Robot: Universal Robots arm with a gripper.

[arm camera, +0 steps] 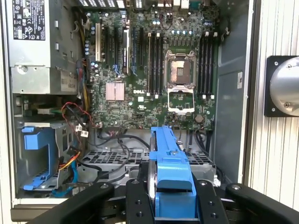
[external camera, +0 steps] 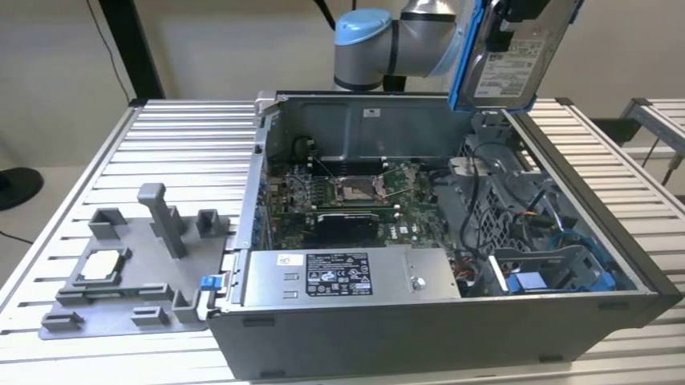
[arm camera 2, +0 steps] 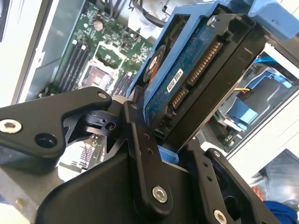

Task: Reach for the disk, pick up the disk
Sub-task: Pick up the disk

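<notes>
The disk hangs tilted in the air above the far right corner of the open computer case, its white label facing the exterior view and its blue carrier frame along the edges. My gripper grips it from above, at the picture's top edge. In the second wrist view the disk shows its blue circuit-board side and connector, clamped between the black fingers of my gripper. The first wrist view has the disk edge-on, its blue carrier held in my gripper.
Below lie the motherboard, a grey labelled power supply box and a blue drive bay inside the case. On the slatted table, to the exterior view's left, a grey fixture carries a small white-topped chip.
</notes>
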